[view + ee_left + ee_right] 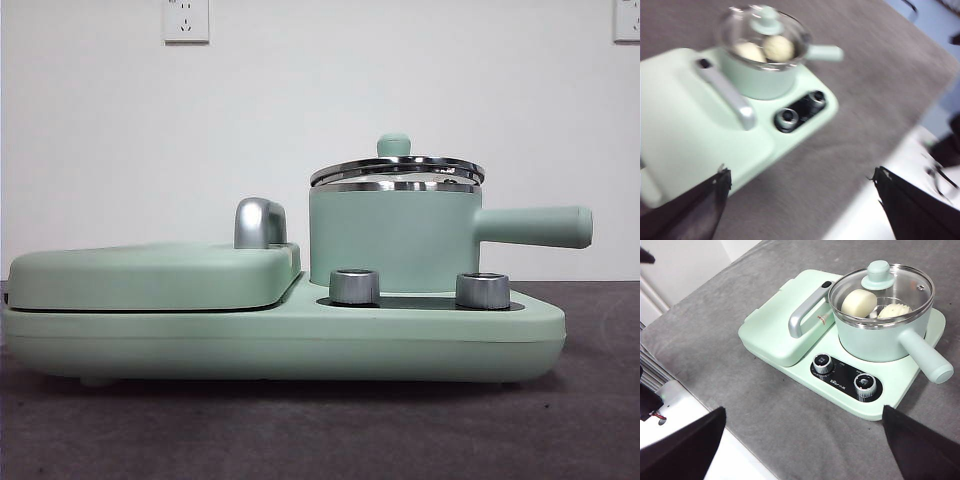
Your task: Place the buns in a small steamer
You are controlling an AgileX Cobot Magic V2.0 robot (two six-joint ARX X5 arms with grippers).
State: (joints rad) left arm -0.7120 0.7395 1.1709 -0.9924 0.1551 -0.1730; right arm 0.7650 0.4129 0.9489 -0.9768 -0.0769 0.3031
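The small steamer (395, 235) stands on the right half of a mint-green cooker base, its straight handle (535, 227) pointing right. Its glass lid (397, 170) with a green knob rests on the rim. Through the glass both buns show inside: the smooth bun (858, 302) and the ribbed bun (893, 311). The blurred left wrist view shows the steamer (760, 80) with the two buns (751, 51) (779, 48) under the lid. My left gripper (800, 175) and right gripper (802, 412) are both open, hold nothing, and hang back from the cooker over the table's near side. Neither appears in the front view.
A flat griddle lid (150, 275) with a chrome handle (260, 222) covers the left half of the cooker base (300, 345). Two chrome knobs (354, 286) (482, 290) sit in front of the steamer. Grey cloth (765, 410) covers the table; its edge (700, 405) lies near my grippers.
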